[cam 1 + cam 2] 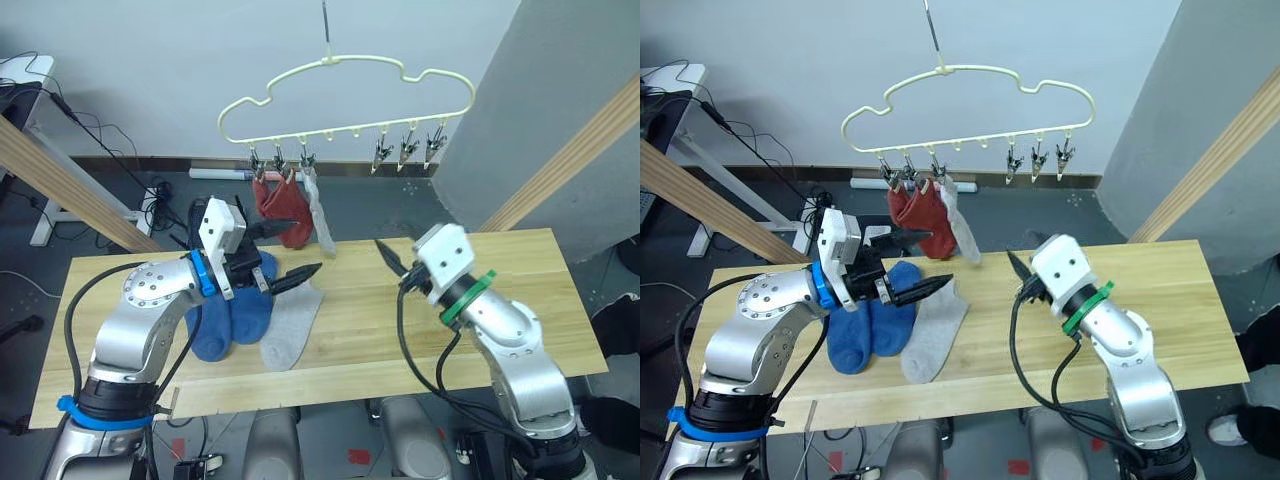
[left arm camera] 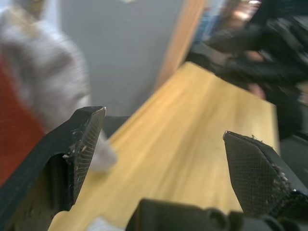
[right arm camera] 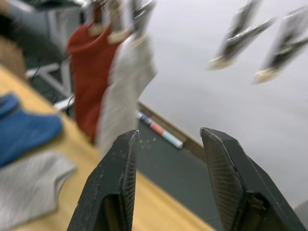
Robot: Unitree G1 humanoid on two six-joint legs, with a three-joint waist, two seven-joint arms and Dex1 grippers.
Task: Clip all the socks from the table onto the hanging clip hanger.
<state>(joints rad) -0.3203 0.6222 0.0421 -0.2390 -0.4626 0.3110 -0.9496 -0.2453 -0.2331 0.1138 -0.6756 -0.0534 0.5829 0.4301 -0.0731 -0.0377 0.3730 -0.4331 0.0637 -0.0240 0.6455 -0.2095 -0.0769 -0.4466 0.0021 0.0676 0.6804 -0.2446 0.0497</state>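
The pale yellow clip hanger [image 1: 345, 75] hangs above the table's far edge. Its three left clips hold two rust red socks [image 1: 275, 205] and a grey sock [image 1: 320, 215], while three clips [image 1: 408, 150] on the right hang bare. Two blue socks [image 1: 235, 315] and a light grey sock [image 1: 292, 325] lie side by side on the left part of the wooden table [image 1: 400, 330]. My left gripper [image 1: 290, 252] hovers open and empty well above them, pointing right. My right gripper [image 1: 390, 258] is open and empty over mid-table, pointing toward the hung socks [image 3: 120, 91].
Slanted wooden poles cross at the left [image 1: 70, 185] and right [image 1: 560, 165]. Cables [image 1: 150, 200] and a white desk leg [image 1: 45, 215] sit on the floor behind the table's left end. The table's right half [image 1: 520, 290] is bare wood.
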